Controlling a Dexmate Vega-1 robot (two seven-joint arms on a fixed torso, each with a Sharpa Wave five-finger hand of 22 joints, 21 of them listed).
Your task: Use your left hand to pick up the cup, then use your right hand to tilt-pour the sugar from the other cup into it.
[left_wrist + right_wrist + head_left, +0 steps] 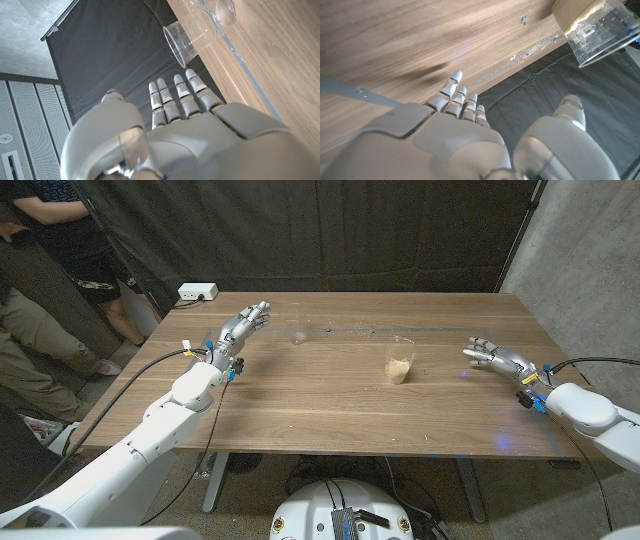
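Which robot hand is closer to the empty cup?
Left. The left robot hand is just beside the empty cup; the right robot hand is far across, beyond the sugar cup.

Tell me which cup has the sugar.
The cup nearer the right hand: tan sugar fills its bottom. The other cup, by the left hand, is empty.

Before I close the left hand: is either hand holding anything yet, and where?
Nothing is held. The left hand is open beside the empty cup, not touching it. The right hand is open, apart from the sugar cup.
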